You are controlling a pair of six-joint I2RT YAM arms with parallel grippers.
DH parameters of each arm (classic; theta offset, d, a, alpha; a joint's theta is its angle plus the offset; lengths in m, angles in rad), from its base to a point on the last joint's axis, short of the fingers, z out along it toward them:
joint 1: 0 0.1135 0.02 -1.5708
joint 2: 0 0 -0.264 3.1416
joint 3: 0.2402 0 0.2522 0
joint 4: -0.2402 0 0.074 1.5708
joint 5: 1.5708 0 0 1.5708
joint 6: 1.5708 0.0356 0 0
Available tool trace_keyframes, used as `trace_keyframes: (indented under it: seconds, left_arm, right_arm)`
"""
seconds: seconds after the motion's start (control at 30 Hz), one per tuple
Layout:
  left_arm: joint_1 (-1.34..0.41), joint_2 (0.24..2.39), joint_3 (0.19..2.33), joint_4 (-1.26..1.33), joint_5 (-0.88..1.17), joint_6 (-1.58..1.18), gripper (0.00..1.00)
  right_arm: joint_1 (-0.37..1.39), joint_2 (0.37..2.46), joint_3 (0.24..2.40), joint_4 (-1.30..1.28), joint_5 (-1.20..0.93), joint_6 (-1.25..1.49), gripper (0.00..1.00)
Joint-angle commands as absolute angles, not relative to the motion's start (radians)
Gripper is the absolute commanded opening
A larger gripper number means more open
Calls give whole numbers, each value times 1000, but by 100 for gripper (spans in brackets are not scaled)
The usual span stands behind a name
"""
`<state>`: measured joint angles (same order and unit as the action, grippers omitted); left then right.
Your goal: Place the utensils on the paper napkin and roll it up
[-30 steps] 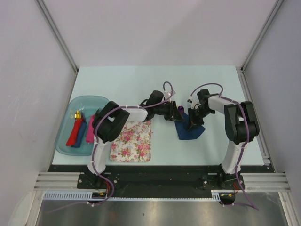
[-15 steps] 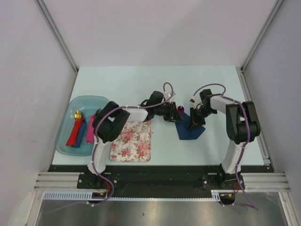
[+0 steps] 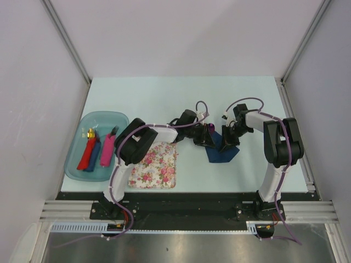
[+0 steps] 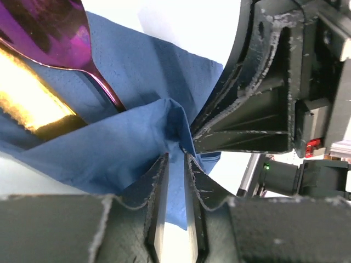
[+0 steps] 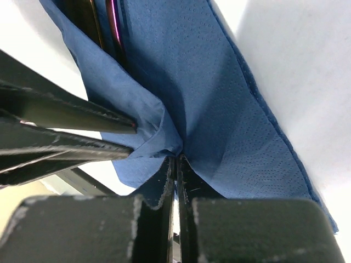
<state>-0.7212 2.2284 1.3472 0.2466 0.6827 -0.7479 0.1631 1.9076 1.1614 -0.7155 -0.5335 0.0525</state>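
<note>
The navy paper napkin (image 3: 222,152) lies right of centre, bunched into a raised fold (image 4: 126,148). The purple spoon (image 3: 209,127) lies on its far edge, its bowl (image 4: 49,27) beside the gold-orange utensil (image 4: 27,98). Both thin handles (image 5: 112,27) run under the folded paper. My right gripper (image 3: 228,137) is shut on the napkin fold (image 5: 230,109), pinching it at the tips (image 5: 175,160). My left gripper (image 3: 204,138) faces it, its jaws narrowly open (image 4: 175,159) with the fold's peak at its tips.
A pink-and-white floral mat (image 3: 155,164) lies left of the napkin. A teal tray (image 3: 112,118) at the far left holds chunky red (image 3: 86,155), blue (image 3: 94,154) and pink (image 3: 106,150) pieces.
My left gripper has moved down onto the napkin's left side, close to the right gripper. The right gripper has shifted only slightly.
</note>
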Motion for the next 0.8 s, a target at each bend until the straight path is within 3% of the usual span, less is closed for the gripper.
trace_keyframes:
  seconds: [0.0, 0.3, 0.53, 0.77]
  left_arm:
    - [-727, 2246, 1396, 216, 660, -693, 23]
    - [-735, 2266, 1428, 152, 637, -667, 21]
    - [-735, 2261, 1436, 120, 624, -650, 20]
    - [-736, 2261, 1469, 77, 600, -641, 20]
  right_arm:
    - [158, 1893, 1169, -722, -534, 58, 12]
    - [153, 1876, 1239, -736, -528, 81, 41]
    - [152, 1888, 1261, -723, -509, 84, 41]
    - [176, 1919, 1246, -709, -416, 55, 32]
